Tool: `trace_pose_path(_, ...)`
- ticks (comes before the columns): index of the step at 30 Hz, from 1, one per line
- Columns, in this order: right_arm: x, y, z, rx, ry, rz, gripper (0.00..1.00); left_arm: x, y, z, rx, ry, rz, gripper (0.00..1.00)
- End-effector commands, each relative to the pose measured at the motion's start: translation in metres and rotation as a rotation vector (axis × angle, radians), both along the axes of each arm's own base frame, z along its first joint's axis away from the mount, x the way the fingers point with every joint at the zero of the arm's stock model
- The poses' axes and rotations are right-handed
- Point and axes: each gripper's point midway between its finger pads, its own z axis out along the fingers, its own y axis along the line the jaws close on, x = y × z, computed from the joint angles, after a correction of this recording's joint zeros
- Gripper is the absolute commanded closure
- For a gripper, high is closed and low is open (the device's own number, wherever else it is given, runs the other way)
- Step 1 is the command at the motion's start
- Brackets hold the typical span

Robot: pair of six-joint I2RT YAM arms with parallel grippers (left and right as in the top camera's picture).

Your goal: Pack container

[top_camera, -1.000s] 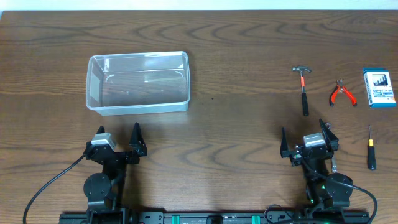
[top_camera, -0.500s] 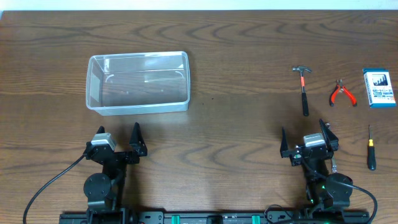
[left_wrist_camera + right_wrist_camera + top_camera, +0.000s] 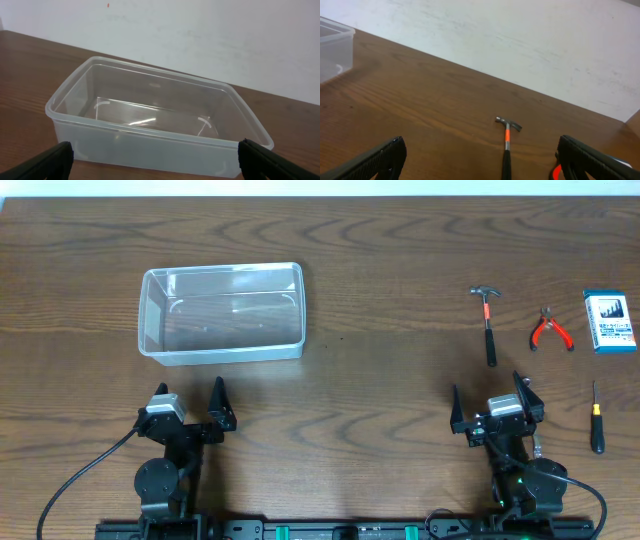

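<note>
Clear container [image 3: 222, 312] upright, open-topped. Left gripper [image 3: 189, 387] just nearside of it, fingers apart; right gripper [image 3: 487, 386] well to container's right, fingers apart too. Only overhead shows screwdriver [image 3: 597, 425], far right of container. Blue-white box [image 3: 609, 321] lettering unreadable.

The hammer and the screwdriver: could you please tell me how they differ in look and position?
The hammer ends in a crosswise metal head with an orange neck; the screwdriver has a thin bare shaft and a yellow collar. The hammer looks longer than the screwdriver. The hammer lies further back, the screwdriver nearer the front and further right. Both have black grips and lie flat, working ends pointing away.
</note>
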Motion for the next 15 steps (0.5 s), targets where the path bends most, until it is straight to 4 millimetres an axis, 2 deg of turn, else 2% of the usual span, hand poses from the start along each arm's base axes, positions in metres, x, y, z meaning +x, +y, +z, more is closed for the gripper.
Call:
trace_pose_path(1,-0.001,0.004,0.000,0.015,0.001,0.023,0.01,-0.001,-0.002,-0.014,0.002,0.040,-0.011,0.02)
trace_pose_path(7,-0.001,0.004,0.000,0.015,0.001,0.023,0.01,-0.001,-0.006,-0.014,-0.024,0.043,-0.030,0.02)
trace_pose_path(12,-0.002,0.010,0.007,0.038,-0.026,0.057,0.01,-0.004,-0.030,-0.007,-0.187,0.041,-0.157,0.02)
trace_pose_path(15,-0.005,0.023,0.008,0.041,-0.026,0.133,0.01,-0.010,-0.049,0.010,-0.207,0.019,-0.271,0.02)
